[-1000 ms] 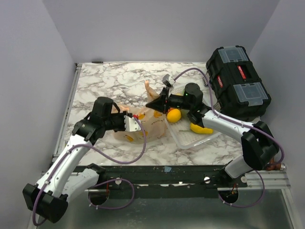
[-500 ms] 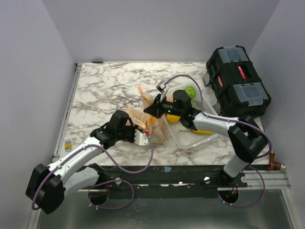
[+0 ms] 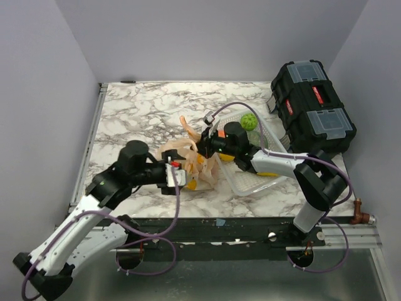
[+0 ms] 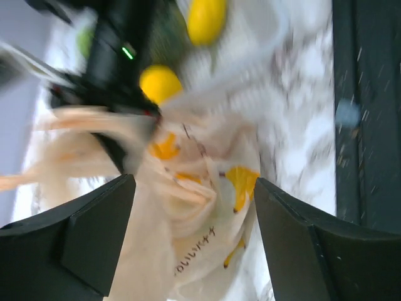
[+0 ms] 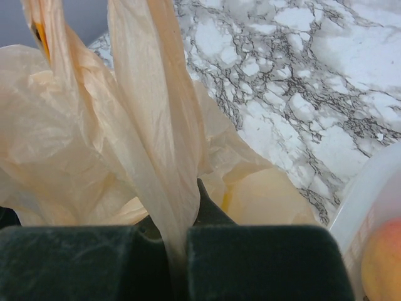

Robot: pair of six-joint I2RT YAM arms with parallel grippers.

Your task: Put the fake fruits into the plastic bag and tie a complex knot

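The pale-orange plastic bag (image 3: 199,164) lies crumpled on the marble between my two grippers. My right gripper (image 3: 205,145) is shut on one of its handle strips (image 5: 153,119), which runs up out of the closed jaws. My left gripper (image 4: 194,183) stands wide open around the bag's body (image 4: 188,238), its fingers (image 4: 94,241) clear of the plastic. Yellow-orange shapes (image 4: 241,185) show through the film. More fake fruits sit outside: a lemon (image 4: 160,83), a green ball (image 3: 249,121) and a yellow one (image 3: 266,172). The knot is not in view.
A clear plastic tray (image 3: 247,183) right of the bag holds the loose fruit, including a peach-coloured one (image 5: 382,260). A black toolbox (image 3: 313,106) stands at the back right. The table's near edge and metal rail (image 3: 238,222) run close in front of the bag, on my side.
My left gripper has gone from shut to wide open and now straddles the bag. The right gripper has stayed shut on the handle strip and moved lower.
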